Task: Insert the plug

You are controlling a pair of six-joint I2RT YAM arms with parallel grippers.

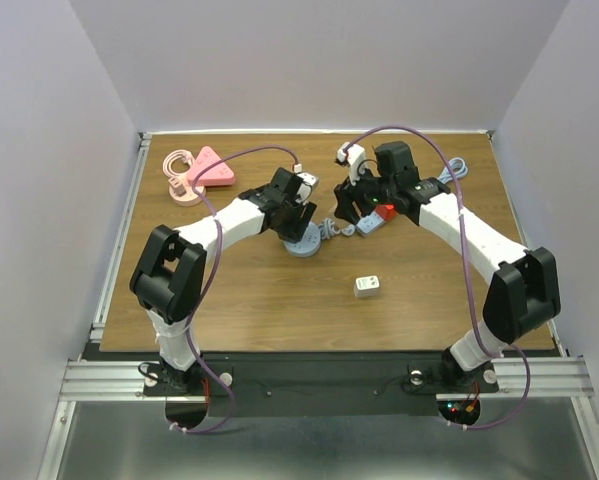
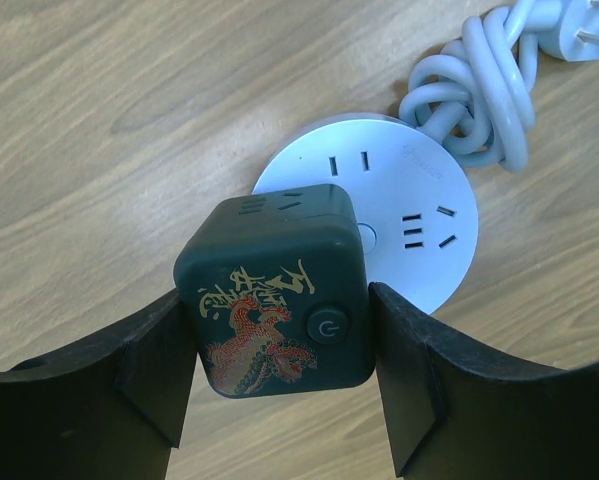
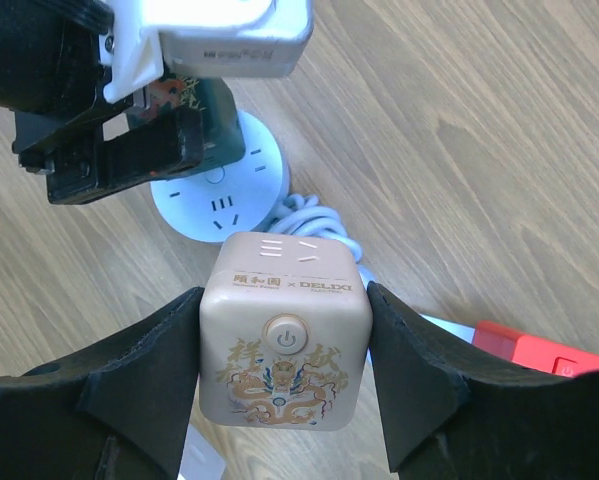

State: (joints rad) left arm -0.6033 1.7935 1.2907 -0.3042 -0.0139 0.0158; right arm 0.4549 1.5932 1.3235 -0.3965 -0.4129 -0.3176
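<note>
My left gripper [image 2: 279,345] is shut on a dark green cube plug [image 2: 274,290] with a red and gold dragon print. It holds the cube over the near left part of a round white socket hub [image 2: 419,230]; I cannot tell whether the cube is seated. My right gripper [image 3: 284,350] is shut on a beige cube plug [image 3: 284,335] with a gold dragon. It holds that cube just right of the hub [image 3: 214,195], above the hub's coiled white cable [image 3: 309,215]. In the top view only the left [image 1: 297,205] gripper is above the hub [image 1: 304,245]; the right is apart, to the right of it.
A small white cube [image 1: 367,287] lies on the wooden table in front of the hub. A red block [image 3: 539,355] lies beside the right gripper. A pink power strip [image 1: 211,168] with a coiled pink cord [image 1: 182,175] is at the back left. A pale cable [image 1: 457,170] lies back right.
</note>
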